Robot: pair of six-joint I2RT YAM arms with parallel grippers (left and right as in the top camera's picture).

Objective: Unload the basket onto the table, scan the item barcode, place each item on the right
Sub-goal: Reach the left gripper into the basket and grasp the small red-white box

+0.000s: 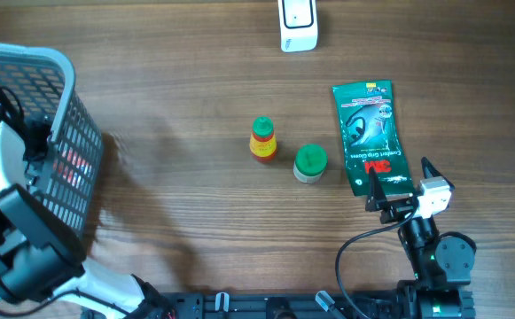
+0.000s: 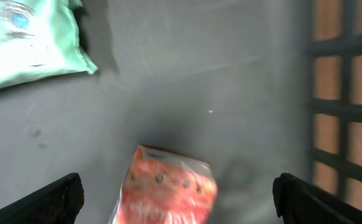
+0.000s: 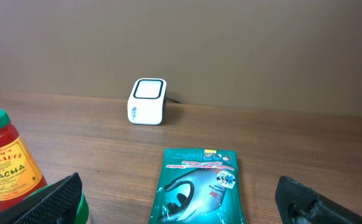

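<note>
Before right pincer point(image 3: 179, 200), green packet point(image 3: 200, 175), white scanner point(image 3: 147, 101)

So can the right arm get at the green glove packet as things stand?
Probably yes: the right gripper is open at the near end of the green glove packet, with nothing between them; the sriracha bottle stands well aside.

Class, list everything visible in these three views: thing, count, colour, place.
table: one, brown wood, under everything
scanner: one, white, table's far edge
sriracha bottle: one, red, green cap, mid-table
jar: one, green lid, beside the bottle
3M packet: one, green, flat, right of jar
basket: one, grey, left edge
red packet: one, inside basket
pale green packet: one, inside basket
left jaws: black, open, inside basket
right jaws: black, open, at 3M packet's near end
</note>
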